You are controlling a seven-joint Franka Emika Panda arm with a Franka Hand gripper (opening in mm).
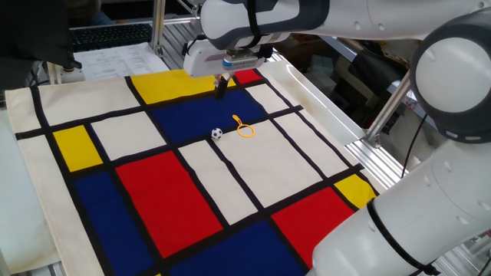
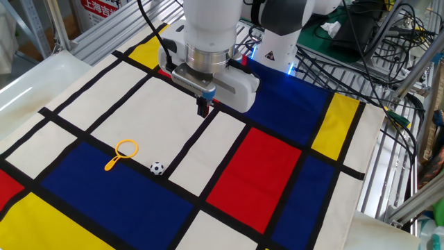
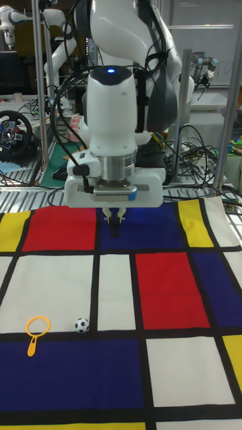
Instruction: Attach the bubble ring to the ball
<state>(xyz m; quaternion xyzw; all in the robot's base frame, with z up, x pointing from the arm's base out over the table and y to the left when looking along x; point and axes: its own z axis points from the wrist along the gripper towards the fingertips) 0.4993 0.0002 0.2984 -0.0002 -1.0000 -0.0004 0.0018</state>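
Flat cloth (image 1: 230,176) over the table, printed in blocks of red, blue, yellow and cream with thick black bars between; smooth weave, a few soft creases near the edges. Aluminium frame rails (image 1: 376,149) along one side of the cloth; tangled cables (image 2: 361,42) and a green mat beyond the far edge in the other fixed view. Nothing on the cloth between gripper and the two small things.

Gripper (image 2: 202,106) above the cloth, pointed straight down, near the meeting of a blue block and a cream block. Fingers (image 3: 115,225) dark, narrow, drawn close together to what looks like a shut pair; any slit left between the tips too small to tell. Nothing held, nothing touched. White rounded arm and wrist above, grey metal flange, a lit blue lamp on the wrist housing in the tall fixed view.

Ring (image 2: 122,152) flat on the cloth, well apart from the gripper: thin orange-yellow plastic loop with a short straight handle, lying across the edge of a blue block and a cream one. Ball (image 2: 157,167) near it, apart and not touching: tiny, round, white with black patches, resting by a black bar. Seen also in one fixed view, ring (image 1: 243,127) and ball (image 1: 216,133) side by side, clear of each other.
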